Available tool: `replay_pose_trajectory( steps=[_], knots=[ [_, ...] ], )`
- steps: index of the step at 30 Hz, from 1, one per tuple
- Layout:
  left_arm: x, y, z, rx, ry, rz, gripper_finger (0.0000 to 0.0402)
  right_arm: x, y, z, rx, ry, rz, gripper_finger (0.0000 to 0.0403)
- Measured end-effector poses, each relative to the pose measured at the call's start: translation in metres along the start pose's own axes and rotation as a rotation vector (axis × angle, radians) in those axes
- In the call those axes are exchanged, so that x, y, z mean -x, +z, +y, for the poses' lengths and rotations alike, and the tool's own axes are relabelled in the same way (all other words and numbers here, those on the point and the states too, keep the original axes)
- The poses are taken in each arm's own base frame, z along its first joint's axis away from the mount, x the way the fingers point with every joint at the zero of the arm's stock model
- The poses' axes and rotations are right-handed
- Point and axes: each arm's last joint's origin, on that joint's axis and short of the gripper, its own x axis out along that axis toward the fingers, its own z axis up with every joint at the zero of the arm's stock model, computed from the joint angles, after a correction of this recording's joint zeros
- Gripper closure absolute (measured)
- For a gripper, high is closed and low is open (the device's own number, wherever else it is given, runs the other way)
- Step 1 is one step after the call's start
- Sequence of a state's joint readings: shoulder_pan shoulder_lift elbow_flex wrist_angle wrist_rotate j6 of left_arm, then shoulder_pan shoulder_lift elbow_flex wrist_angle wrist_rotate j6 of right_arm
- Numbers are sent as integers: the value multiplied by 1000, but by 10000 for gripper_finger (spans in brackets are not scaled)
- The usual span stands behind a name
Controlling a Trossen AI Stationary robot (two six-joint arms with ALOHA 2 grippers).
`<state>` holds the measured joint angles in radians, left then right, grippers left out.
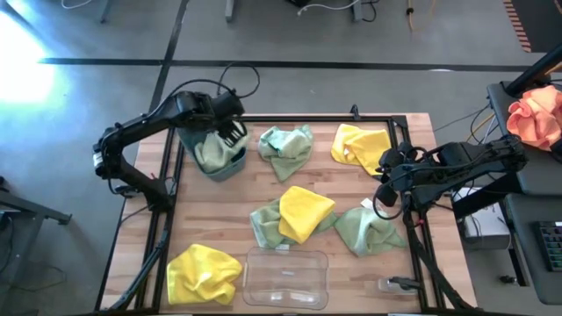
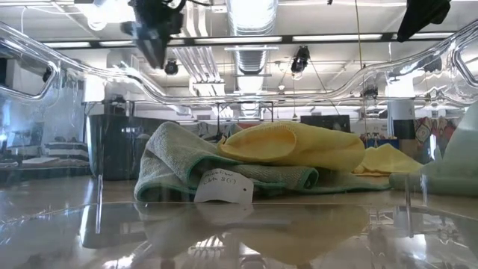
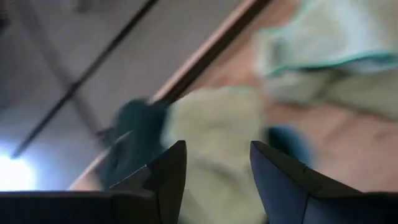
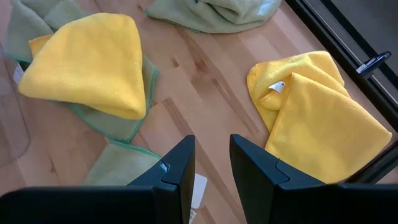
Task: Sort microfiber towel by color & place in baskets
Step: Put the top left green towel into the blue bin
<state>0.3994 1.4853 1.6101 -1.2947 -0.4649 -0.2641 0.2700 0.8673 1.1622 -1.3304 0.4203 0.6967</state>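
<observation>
One green towel (image 1: 211, 151) already sits in the teal basket (image 1: 219, 167) at the table's ten o'clock, directly beneath my left claw (image 1: 232, 133), fingers parted and empty, while my right claw (image 1: 385, 189), also parted, hovers between yellow towel (image 1: 358, 145) and green.

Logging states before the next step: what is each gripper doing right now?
Left gripper: open, empty, above the green towel in the teal basket.
Right gripper: open, empty, over the table.
</observation>
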Motion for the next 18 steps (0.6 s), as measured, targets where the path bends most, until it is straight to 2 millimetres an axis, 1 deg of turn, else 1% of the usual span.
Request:
replay_pose_trajectory(
  steps=[3,5,8,11,14,18],
  knots=[
    [-15,0,-13,-35,-80,-28,239,0,0,0,0,0,0,310],
    [-31,-3,-22,-44,-94,-28,239,0,0,0,0,0,0,310],
    [-58,-12,-35,-62,-132,19,239,0,0,0,0,0,0,310],
    [-78,-14,-48,-79,-208,-5,239,0,0,0,0,0,0,310],
    [-89,-5,-61,-66,-331,-79,239,0,0,0,0,-3,-3,310],
    [-95,13,-73,-67,-462,-153,239,0,1,0,-1,-15,-16,310]
  ],
)
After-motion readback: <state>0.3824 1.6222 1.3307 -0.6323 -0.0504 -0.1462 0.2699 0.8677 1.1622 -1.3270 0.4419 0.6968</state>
